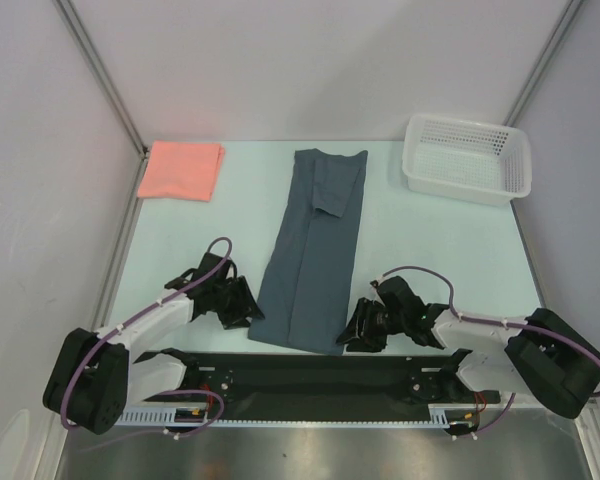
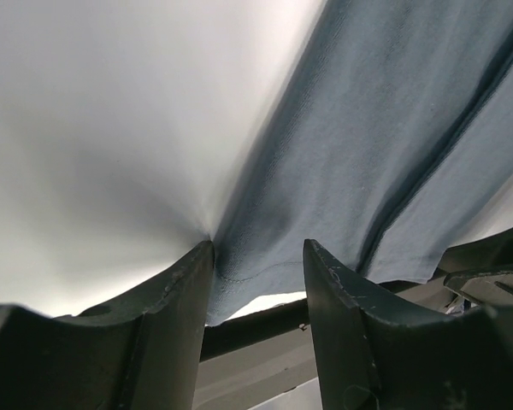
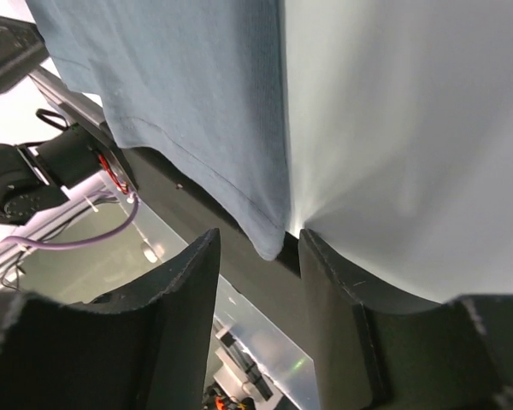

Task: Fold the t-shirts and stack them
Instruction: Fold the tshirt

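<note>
Lying as a long narrow strip down the middle of the pale table (image 1: 420, 240), the slate-grey t-shirt (image 1: 310, 250) runs from 12 o'clock to 6 o'clock in the overhead view, one short sleeve folded in on top near its far end. The salmon-pink t-shirt (image 1: 182, 170) sits as a folded rectangle in the far corner at 10 o'clock, well apart from the grey one, while a white mesh basket (image 1: 467, 190) stands at 2 o'clock. The left gripper (image 1: 242, 305) is low at the strip's near corner at 7 o'clock, and the right gripper (image 1: 360, 330) is at the opposite near corner at 5 o'clock. From the left wrist, the left gripper (image 2: 258, 256) has its two dark fingers parted, astride the hem at the corner of the slate-grey t-shirt (image 2: 368, 154), with cloth between them but not pinched; bare table (image 2: 111, 128) fills the 10 o'clock side. From the right wrist, the right gripper (image 3: 258, 243) also stands with its jaws apart, the stitched corner of the slate-grey t-shirt (image 3: 179, 85) hanging into the gap between them, unclamped, with the table (image 3: 410, 128) at 2 o'clock.
</note>
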